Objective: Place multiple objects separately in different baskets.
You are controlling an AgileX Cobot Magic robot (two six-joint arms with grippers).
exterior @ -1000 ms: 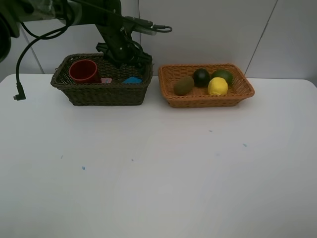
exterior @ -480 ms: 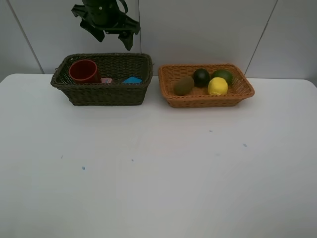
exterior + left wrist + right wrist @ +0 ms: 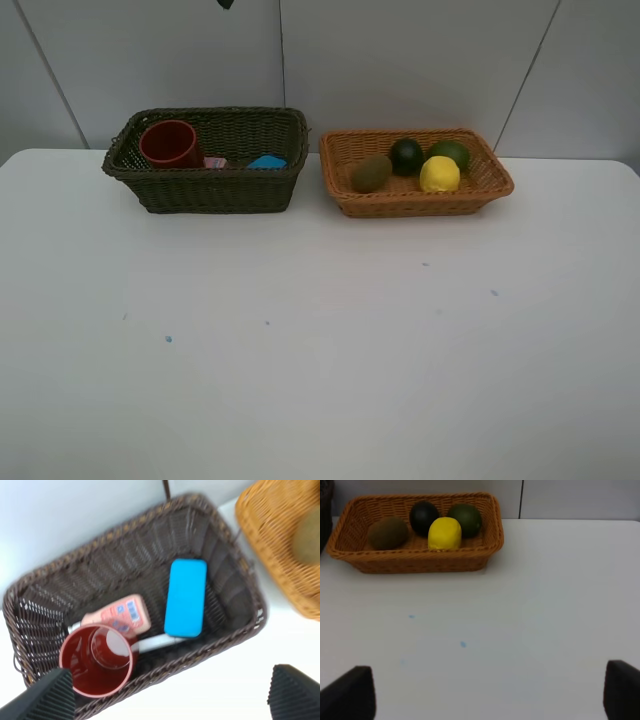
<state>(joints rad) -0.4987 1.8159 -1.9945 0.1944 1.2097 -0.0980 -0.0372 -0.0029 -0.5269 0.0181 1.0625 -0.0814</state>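
Both tools gape empty; dark basket (image 3: pixel 205 190), upper left, is crowded: a careless pass could tip the red cup (image 3: pixel 170 143)

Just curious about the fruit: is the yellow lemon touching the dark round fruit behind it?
Cannot tell. In both the right wrist and exterior high views, the lemon overlaps the mangosteen, hiding any contact or gap.

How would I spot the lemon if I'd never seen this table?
Look to the shallow orange basket on the right. Four fruits lie in it; the lemon sits nearest the front rim. It is the only bright yellow one, beside brown and dark green neighbours.
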